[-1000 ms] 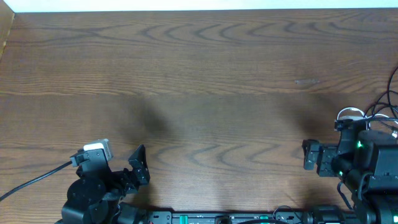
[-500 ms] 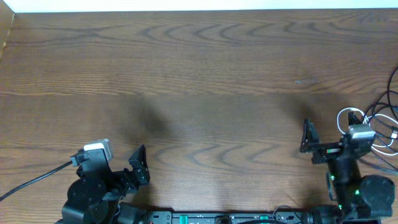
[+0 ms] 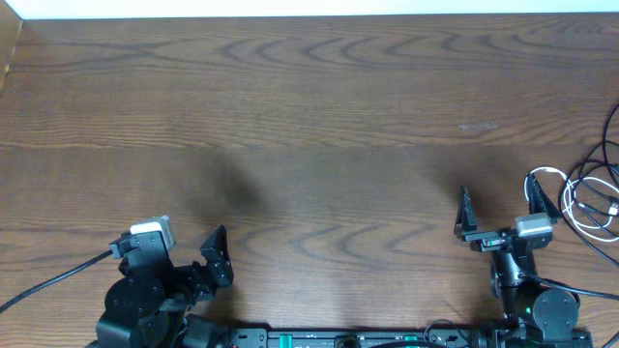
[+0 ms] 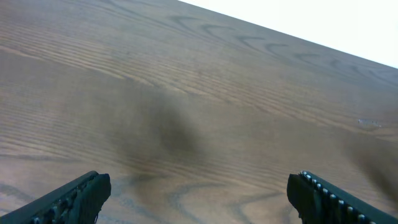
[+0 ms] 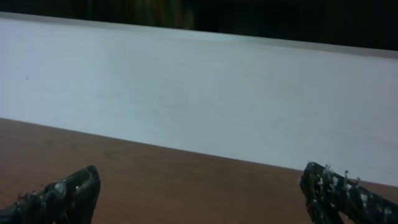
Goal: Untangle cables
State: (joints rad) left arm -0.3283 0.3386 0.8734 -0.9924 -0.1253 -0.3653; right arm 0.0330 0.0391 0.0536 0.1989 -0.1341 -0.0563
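The cables [image 3: 592, 198] lie in a tangle of thin white and black loops at the right edge of the wooden table [image 3: 319, 116] in the overhead view. My right gripper [image 3: 501, 211] is open and empty just left of the tangle, apart from it. My left gripper [image 3: 184, 266] sits at the front left, open and empty. Each wrist view shows only that gripper's spread fingertips, left [image 4: 199, 196] and right [image 5: 202, 196], with bare wood between them. No cable shows in either wrist view.
A thick black arm wire [image 3: 48, 282] runs off the left wrist camera to the front left edge. The right wrist view looks across the table to a pale wall [image 5: 199, 93].
My right arm has pulled back from the cable tangle and turned toward the far edge, uncovering more of the loops. The left arm has not moved.
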